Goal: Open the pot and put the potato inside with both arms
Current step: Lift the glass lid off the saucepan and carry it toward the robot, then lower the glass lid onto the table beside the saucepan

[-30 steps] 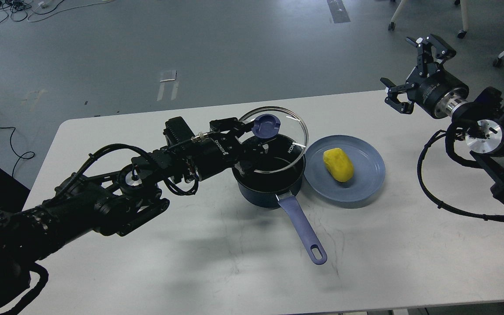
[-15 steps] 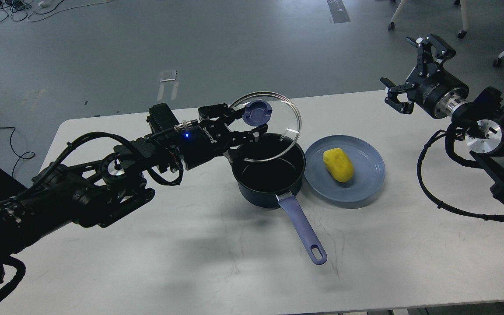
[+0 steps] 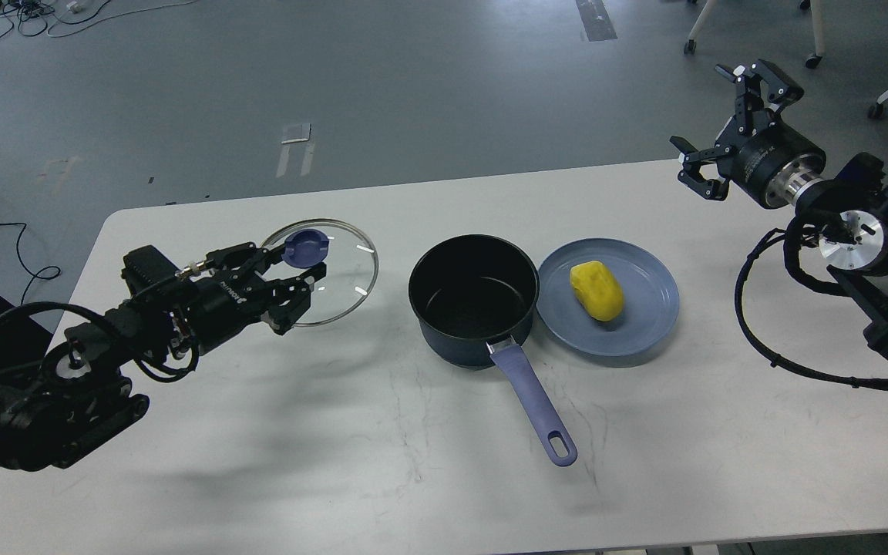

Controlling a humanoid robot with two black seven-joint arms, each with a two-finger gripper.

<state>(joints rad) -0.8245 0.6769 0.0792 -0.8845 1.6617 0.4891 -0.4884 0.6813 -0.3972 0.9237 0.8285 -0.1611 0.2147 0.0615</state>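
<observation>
The dark navy pot (image 3: pixel 473 302) stands open in the middle of the white table, its black inside showing and its long blue handle (image 3: pixel 535 408) pointing toward me. My left gripper (image 3: pixel 297 270) is shut on the blue knob of the round glass lid (image 3: pixel 336 270) and holds the lid tilted over the table, well left of the pot. The yellow potato (image 3: pixel 597 290) lies on a shallow blue plate (image 3: pixel 644 316) just right of the pot. My right gripper (image 3: pixel 714 127) is open and empty, raised above the table's far right corner.
The white table (image 3: pixel 413 462) has its far edge behind the pot and its front edge near me. Grey floor with cables lies beyond. Chair legs on castors stand at the far right.
My left gripper has carried the glass lid off the pot, leftward and lower, to the table's left side. The pot now stands uncovered. My right arm has not moved.
</observation>
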